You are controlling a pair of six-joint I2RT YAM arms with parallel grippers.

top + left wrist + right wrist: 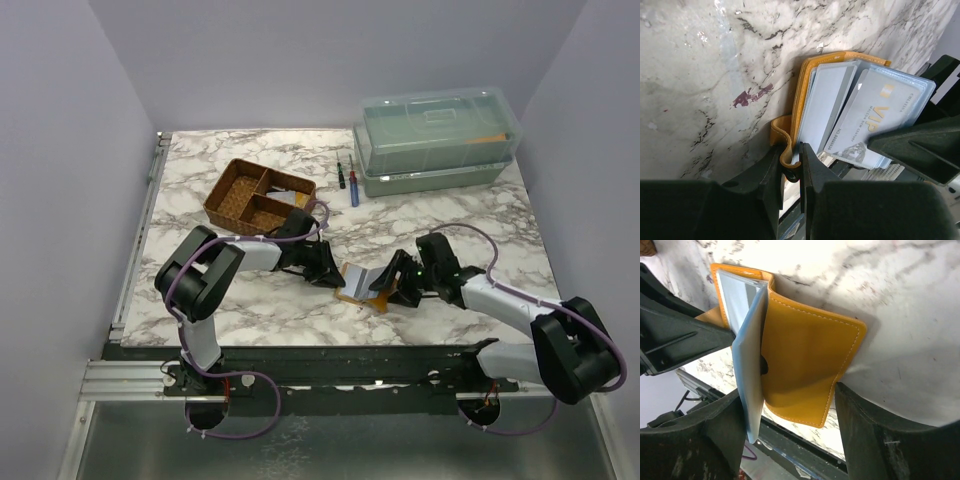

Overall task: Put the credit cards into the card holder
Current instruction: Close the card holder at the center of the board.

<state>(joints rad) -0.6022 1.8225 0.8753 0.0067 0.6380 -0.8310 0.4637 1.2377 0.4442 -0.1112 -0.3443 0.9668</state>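
Top external view: mustard-orange bifold leather card holder (355, 285) standing open on the white marbled table (280, 310), close to the near edge, between the two arms. Left gripper (791, 167) pinched tight on the holder's orange strap. Right gripper (789, 395) spread wide around the other orange flap, fingers (875, 440) at its edges; firm grip or not, cannot tell. Pale grey plastic credit cards (870, 120), one marked VIP, sitting in the clear sleeves inside. Farther back on the left, brown compartment tray (240, 200); far right, clear lidded box (435, 140).
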